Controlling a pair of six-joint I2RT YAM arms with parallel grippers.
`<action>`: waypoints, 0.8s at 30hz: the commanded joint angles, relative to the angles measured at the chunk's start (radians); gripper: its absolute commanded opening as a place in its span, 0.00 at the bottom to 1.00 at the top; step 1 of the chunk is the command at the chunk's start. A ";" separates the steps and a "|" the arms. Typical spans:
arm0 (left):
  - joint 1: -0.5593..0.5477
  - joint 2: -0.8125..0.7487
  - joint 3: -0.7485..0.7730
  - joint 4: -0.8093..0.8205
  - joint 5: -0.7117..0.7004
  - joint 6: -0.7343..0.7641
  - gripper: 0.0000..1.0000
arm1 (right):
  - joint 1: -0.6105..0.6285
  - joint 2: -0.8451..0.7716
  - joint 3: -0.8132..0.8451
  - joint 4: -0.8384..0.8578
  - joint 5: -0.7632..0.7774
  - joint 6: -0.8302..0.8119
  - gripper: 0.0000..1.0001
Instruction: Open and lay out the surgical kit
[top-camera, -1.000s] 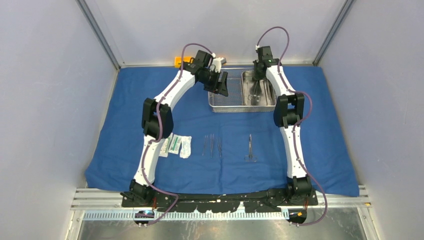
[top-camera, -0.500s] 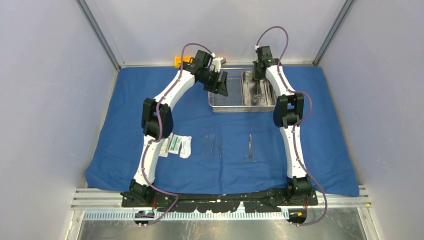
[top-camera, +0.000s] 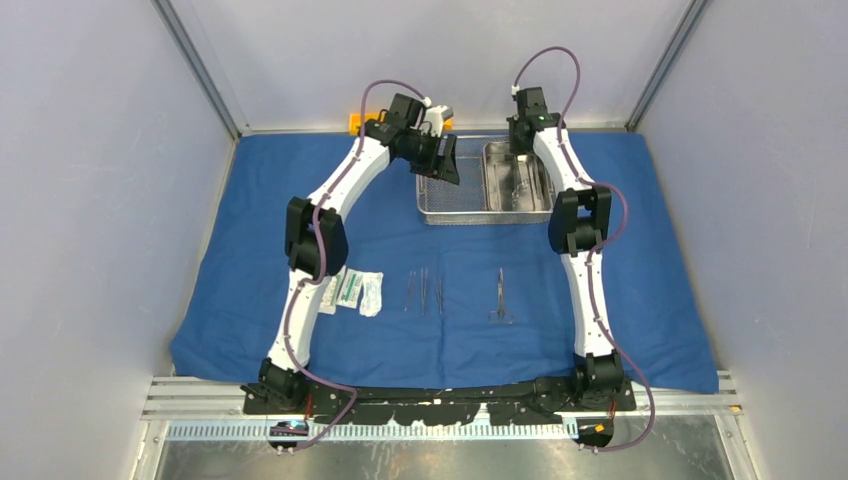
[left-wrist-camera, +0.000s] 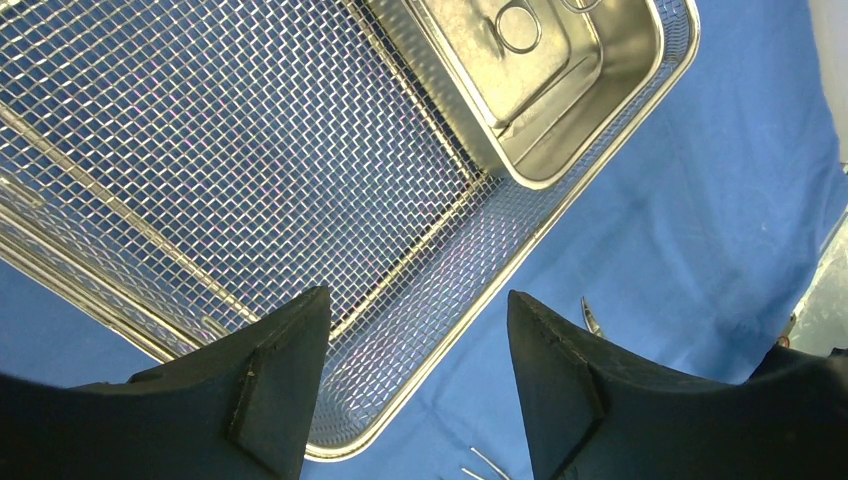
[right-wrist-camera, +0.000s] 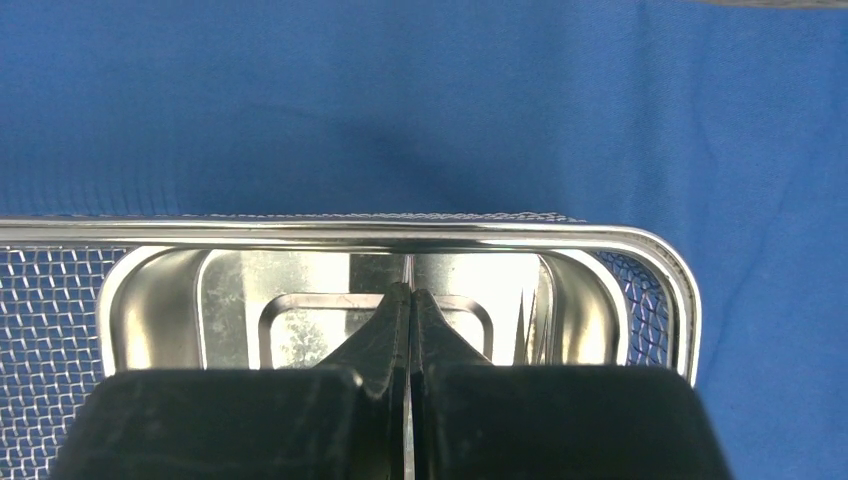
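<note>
Your left gripper (left-wrist-camera: 415, 305) hung with its jaws well apart above the near corner of the mesh basket (top-camera: 445, 205), and nothing was between its fingers. Your right gripper (right-wrist-camera: 408, 290) pointed down into the steel tray (top-camera: 497, 185) with its two fingers pressed flat together. A thin bright sliver showed in the seam between them, but you could not tell from the wrist view whether that was an instrument or only a glint. The tray sat inside the right end of the basket, and the basket stood at the far middle of the blue cloth wrap (top-camera: 250, 220), which lay spread open across the table. From your left wrist, a ring handle (left-wrist-camera: 520, 28) could be seen lying on the tray's floor. On the near part of the cloth, the white-green packets (top-camera: 360, 290) lay side by side just beside your left arm, one partly hidden behind it. A few thin steel instruments (top-camera: 425, 288) lay in a row near the middle, and a single ring-handled instrument (top-camera: 501, 297) lay apart to their right. An orange block (top-camera: 357, 124) sat past the cloth's far edge, behind your left wrist.
</note>
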 joint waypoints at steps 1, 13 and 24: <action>0.005 0.007 0.036 0.036 0.040 -0.031 0.66 | 0.003 -0.111 -0.008 0.019 -0.009 -0.007 0.00; 0.004 0.031 0.035 0.110 0.067 -0.090 0.64 | 0.003 -0.103 -0.045 0.033 -0.038 -0.005 0.00; 0.005 0.137 0.075 0.359 0.166 -0.399 0.56 | -0.009 -0.122 -0.081 0.049 -0.066 0.012 0.00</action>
